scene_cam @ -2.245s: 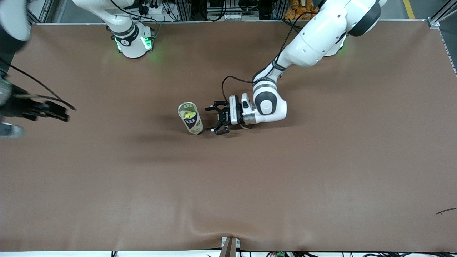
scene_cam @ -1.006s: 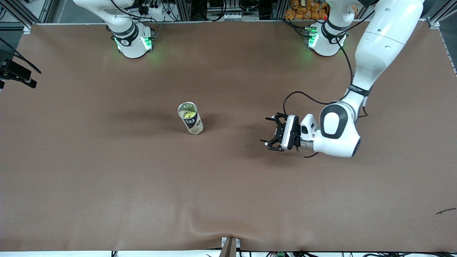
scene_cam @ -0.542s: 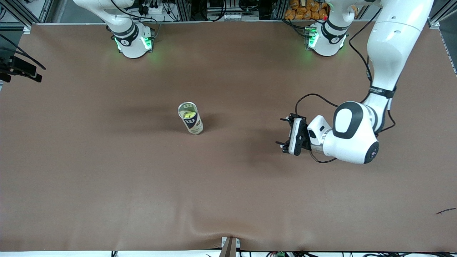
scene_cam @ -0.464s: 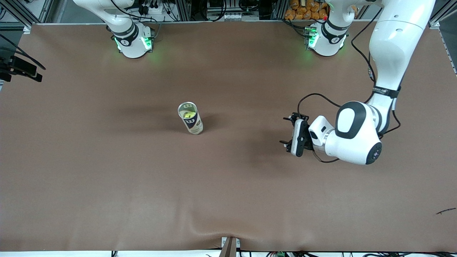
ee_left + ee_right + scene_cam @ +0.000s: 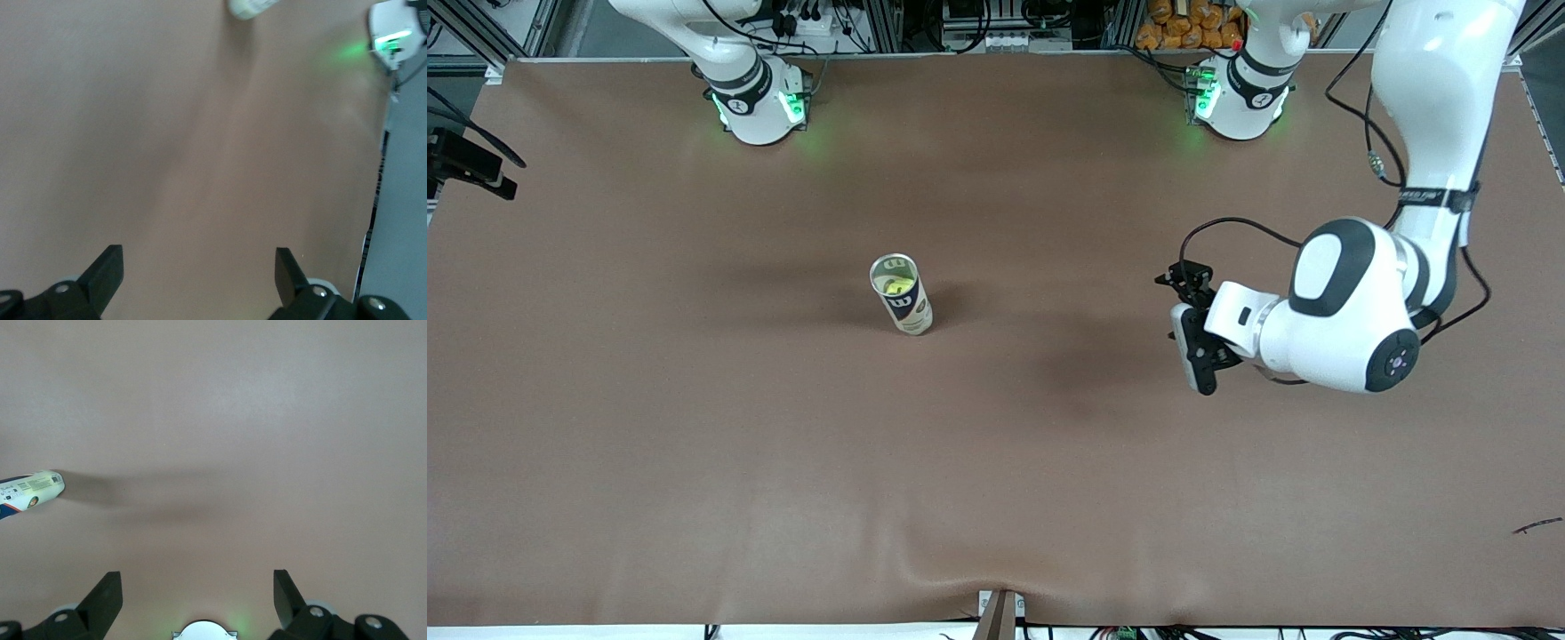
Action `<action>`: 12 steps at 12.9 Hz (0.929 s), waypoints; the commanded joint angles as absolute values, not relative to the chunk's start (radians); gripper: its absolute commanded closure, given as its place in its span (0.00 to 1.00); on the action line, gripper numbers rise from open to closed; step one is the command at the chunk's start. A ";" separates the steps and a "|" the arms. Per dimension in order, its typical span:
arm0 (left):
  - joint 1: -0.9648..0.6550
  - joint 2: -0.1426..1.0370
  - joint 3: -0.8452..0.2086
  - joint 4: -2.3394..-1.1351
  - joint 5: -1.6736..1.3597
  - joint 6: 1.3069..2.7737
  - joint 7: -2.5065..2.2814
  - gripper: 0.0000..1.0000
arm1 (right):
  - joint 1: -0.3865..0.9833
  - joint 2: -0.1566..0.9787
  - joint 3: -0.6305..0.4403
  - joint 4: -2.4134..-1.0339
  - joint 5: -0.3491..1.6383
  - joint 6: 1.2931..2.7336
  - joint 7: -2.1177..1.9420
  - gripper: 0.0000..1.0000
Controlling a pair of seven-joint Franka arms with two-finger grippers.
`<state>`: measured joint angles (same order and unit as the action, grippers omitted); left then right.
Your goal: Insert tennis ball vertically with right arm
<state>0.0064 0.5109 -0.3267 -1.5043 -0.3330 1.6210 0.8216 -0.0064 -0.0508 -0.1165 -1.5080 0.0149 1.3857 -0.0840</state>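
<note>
A tennis ball (image 5: 894, 285) lies inside an upright can (image 5: 903, 305) with an open top, standing mid-table. The can also shows in the right wrist view (image 5: 30, 490) and at the edge of the left wrist view (image 5: 250, 6). My left gripper (image 5: 1182, 332) hovers over bare table toward the left arm's end, well apart from the can, open with nothing between its fingers (image 5: 107, 267). My right gripper (image 5: 197, 587) is open and empty, high over the table; only a black part of that hand (image 5: 470, 165) shows at the front view's edge.
The brown table cover (image 5: 996, 462) has a raised wrinkle at its near edge (image 5: 960, 569). The right arm's base (image 5: 756, 107) and the left arm's base (image 5: 1240, 93) stand along the table's robot side. A small dark scrap (image 5: 1536, 526) lies near the corner.
The left arm has pulled away from the can toward its own end of the table and turned its wrist. The right hand has withdrawn to the view's edge. The can has not moved.
</note>
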 commanded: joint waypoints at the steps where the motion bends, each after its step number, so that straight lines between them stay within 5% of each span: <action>1: 0.008 0.430 -0.325 -1.516 -0.226 1.573 0.645 0.00 | -0.009 -0.060 -0.109 -1.497 0.008 1.371 -0.071 0.00; 12: 0.011 0.108 -0.330 -1.563 0.009 1.393 -0.092 0.00 | -0.011 -0.061 -0.109 -1.503 0.008 1.388 0.005 0.00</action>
